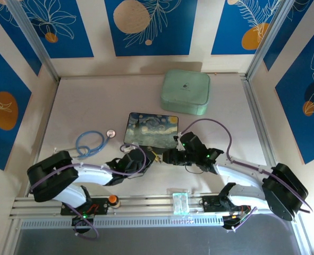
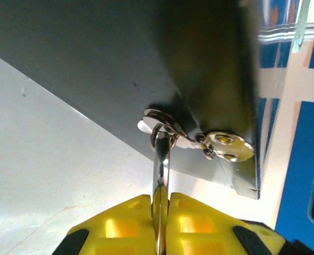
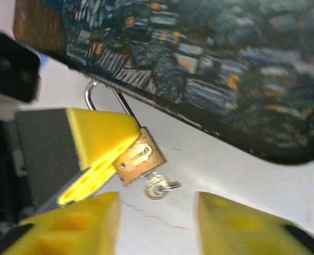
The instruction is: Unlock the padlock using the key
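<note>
The small brass padlock (image 3: pixel 139 158) hangs by its silvery shackle (image 3: pixel 99 91) from the clasp at the near edge of the starry-night tin (image 3: pixel 210 58). The key (image 3: pixel 157 187) sticks out of the padlock's underside with a small ring on it. My left gripper (image 2: pixel 161 223) is shut on the padlock's shackle, and one of its yellow fingers (image 3: pixel 101 135) covers the padlock's left side. My right gripper (image 3: pixel 157 206) stands open just below the key, touching neither key nor padlock. From above, both grippers (image 1: pixel 146 158) (image 1: pixel 171 156) meet at the tin's front edge (image 1: pixel 149 143).
A blue-tubed stethoscope (image 1: pixel 91 142) lies left of the tin. A mint-green box (image 1: pixel 185 92) sits at the back. A small clear container (image 1: pixel 179 202) rests on the front rail between the arm bases.
</note>
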Robot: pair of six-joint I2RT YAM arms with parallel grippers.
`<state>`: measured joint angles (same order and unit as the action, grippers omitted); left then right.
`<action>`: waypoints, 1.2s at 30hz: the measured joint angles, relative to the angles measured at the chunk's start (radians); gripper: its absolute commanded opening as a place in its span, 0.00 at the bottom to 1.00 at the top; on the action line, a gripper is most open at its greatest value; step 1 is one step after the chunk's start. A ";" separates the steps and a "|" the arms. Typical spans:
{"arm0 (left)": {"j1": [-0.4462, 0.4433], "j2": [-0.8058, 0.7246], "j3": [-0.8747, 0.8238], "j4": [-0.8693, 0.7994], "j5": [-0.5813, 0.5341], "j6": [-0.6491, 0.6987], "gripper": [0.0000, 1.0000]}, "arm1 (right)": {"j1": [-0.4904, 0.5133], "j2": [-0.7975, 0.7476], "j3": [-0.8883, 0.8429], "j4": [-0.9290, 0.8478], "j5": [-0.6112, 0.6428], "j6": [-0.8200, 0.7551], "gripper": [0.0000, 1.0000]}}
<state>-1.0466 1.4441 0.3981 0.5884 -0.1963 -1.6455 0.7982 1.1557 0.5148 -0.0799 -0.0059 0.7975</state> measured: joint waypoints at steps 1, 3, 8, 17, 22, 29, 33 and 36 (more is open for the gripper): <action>0.003 -0.006 0.006 -0.024 0.005 0.005 0.00 | 0.019 0.003 0.011 -0.028 0.026 -0.027 0.55; 0.008 -0.010 0.013 -0.050 0.014 0.008 0.00 | 0.073 0.019 0.040 -0.091 0.087 -0.093 0.53; 0.017 -0.007 0.015 -0.050 0.040 0.009 0.00 | 0.171 0.049 0.065 -0.119 0.202 -0.255 0.38; 0.019 -0.001 0.015 -0.043 0.052 0.010 0.00 | 0.239 0.166 0.052 0.028 0.266 -0.475 0.28; 0.019 0.002 0.014 -0.040 0.063 0.009 0.00 | 0.243 0.236 0.061 0.047 0.294 -0.521 0.17; 0.022 0.006 0.008 -0.015 0.075 0.008 0.00 | 0.214 0.211 0.050 0.061 0.255 -0.527 0.17; 0.022 0.004 0.008 0.006 0.090 0.008 0.00 | 0.122 0.151 0.016 0.076 0.130 -0.490 0.27; 0.024 -0.008 0.003 0.017 0.092 0.005 0.00 | 0.080 0.122 0.006 0.075 0.076 -0.473 0.29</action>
<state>-1.0229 1.4361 0.4015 0.6052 -0.1047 -1.6409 0.8780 1.2781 0.5205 -0.0051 0.0700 0.3241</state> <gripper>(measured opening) 0.087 0.279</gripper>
